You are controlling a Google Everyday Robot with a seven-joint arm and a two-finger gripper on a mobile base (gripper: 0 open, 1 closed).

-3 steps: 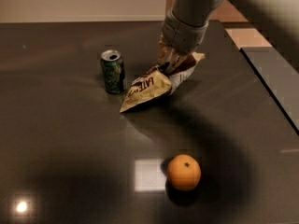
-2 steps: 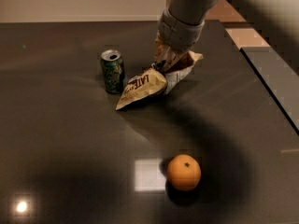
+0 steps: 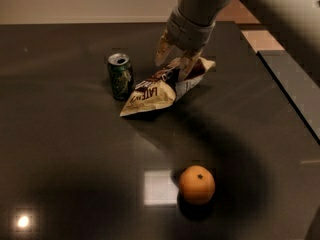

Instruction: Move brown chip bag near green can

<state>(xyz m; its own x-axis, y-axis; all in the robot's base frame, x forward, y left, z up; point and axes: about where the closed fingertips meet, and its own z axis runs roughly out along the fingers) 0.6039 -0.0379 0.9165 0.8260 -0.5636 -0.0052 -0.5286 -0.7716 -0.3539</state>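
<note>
gripper (image 3: 171, 68) with fingers spread at the brown chip bag's (image 3: 155, 90) upper end, green can (image 3: 120, 76) just left of fingers, orange (image 3: 197, 184) well apart on bench (image 3: 60, 159)

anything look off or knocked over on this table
Nothing is spilled or tipped. The green can stands upright. The brown chip bag lies crumpled close beside it, with the tool open over the bag's far end. The orange sits apart, nearer the front.

"LATE" on chip bag (image 3: 155, 94) nr gripper (image 3: 172, 67)
</note>
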